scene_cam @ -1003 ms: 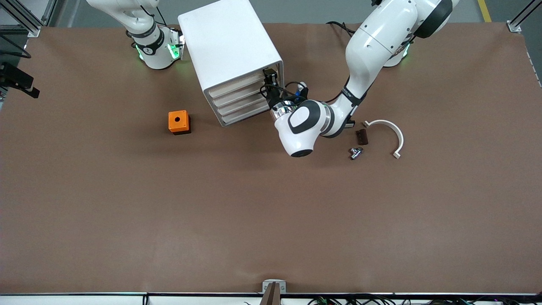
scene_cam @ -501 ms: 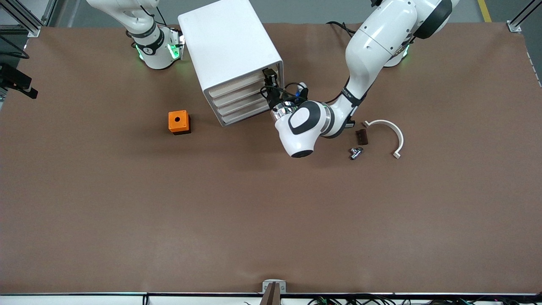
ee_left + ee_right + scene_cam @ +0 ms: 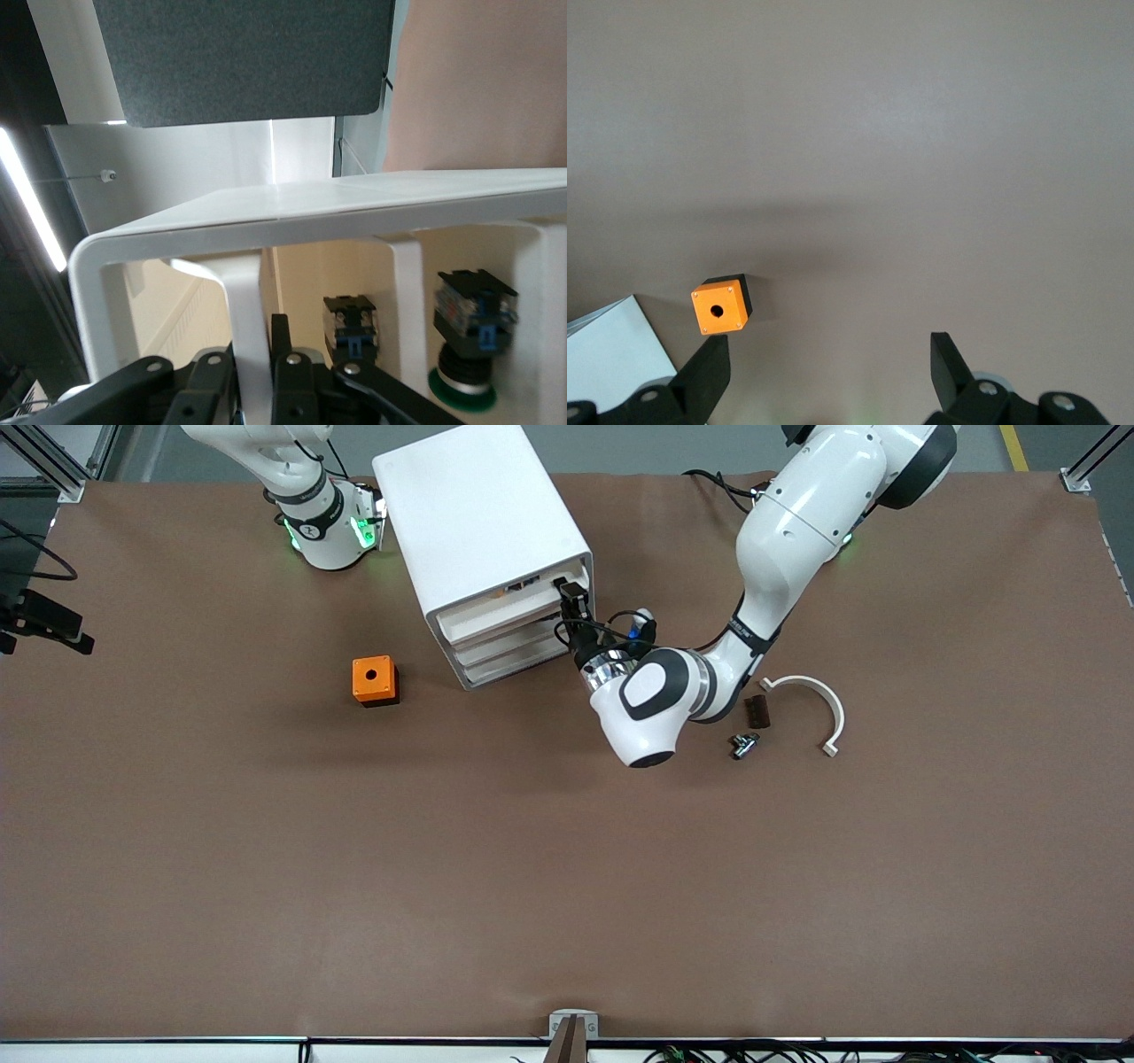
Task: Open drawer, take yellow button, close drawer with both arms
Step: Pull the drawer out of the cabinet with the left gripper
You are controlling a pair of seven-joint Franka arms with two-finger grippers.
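the cabinet (image 3: 483,540) stood on the table (image 3: 567,868) near the right arm's base (image 3: 328,536). its top drawer (image 3: 505,607) stuck out a little above the drawers (image 3: 505,651) under it, with small push buttons (image 3: 465,310) in it. a cube (image 3: 374,680) lay beside the cabinet, toward the right arm's end. a curved bracket (image 3: 811,708), a block (image 3: 757,711) and a fitting (image 3: 744,744) lay toward the left arm's end.

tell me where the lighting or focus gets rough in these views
Front view: even light, the left arm throwing a soft shadow on the table. Left wrist view: the drawer rim is washed pale, a bright strip glares at one edge. Right wrist view: soft focus, a broad shadow band above the orange cube.
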